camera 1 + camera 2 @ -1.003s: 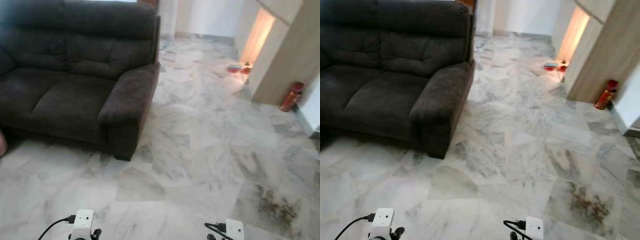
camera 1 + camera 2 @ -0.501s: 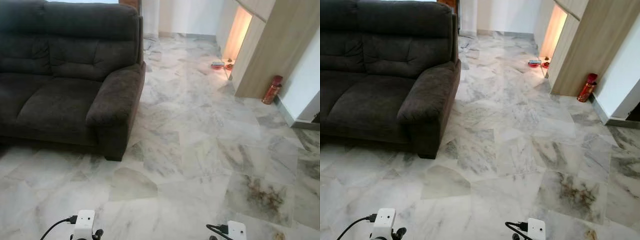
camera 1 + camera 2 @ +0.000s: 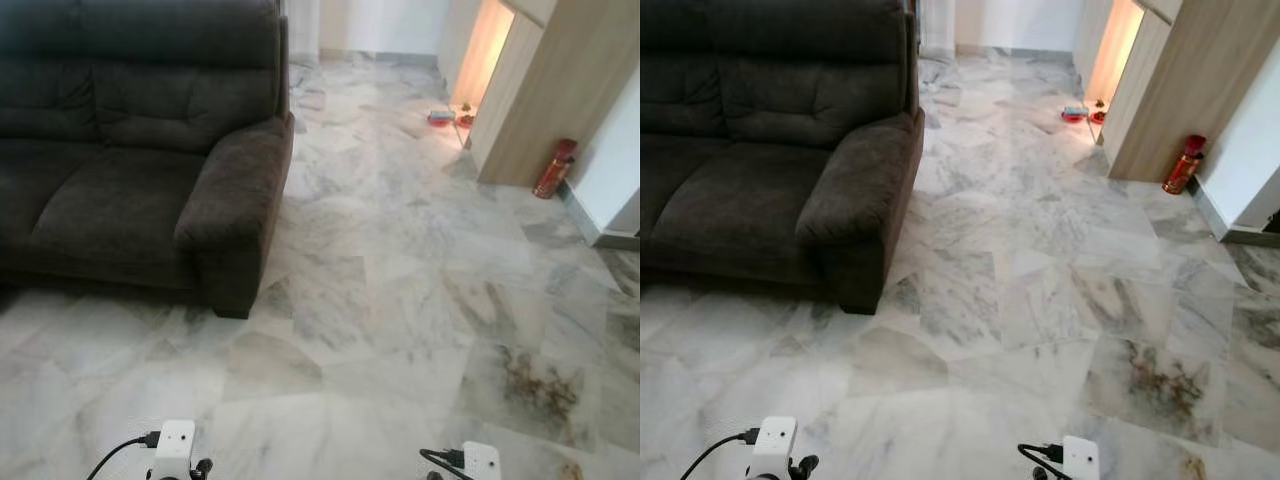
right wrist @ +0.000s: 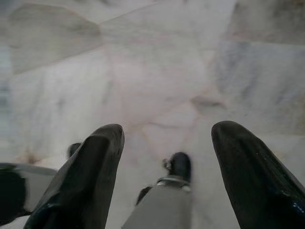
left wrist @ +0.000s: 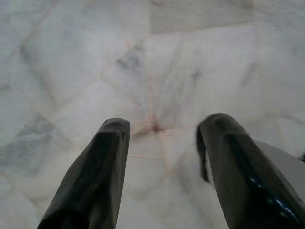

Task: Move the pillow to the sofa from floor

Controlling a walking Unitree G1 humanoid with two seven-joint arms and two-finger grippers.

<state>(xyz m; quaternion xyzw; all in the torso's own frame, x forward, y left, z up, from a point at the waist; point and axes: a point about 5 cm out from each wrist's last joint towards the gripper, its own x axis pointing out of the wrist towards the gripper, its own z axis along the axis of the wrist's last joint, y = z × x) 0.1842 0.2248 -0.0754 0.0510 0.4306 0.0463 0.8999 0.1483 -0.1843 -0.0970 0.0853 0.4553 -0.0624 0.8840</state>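
Both hands, left hand [image 5: 159, 126] and right hand [image 4: 167, 131], hang spread over marble floor [image 3: 400, 300] near sofa [image 3: 130, 150].

A dark brown sofa [image 3: 130, 150] stands at the far left on a pale marble floor [image 3: 400, 300]. At the far right a red fire extinguisher [image 3: 555, 168] stands beside a wooden cabinet [image 3: 545, 90]. A brown stain [image 3: 535, 385] marks the floor at the near right. Two white wrist units sit at the near edge.
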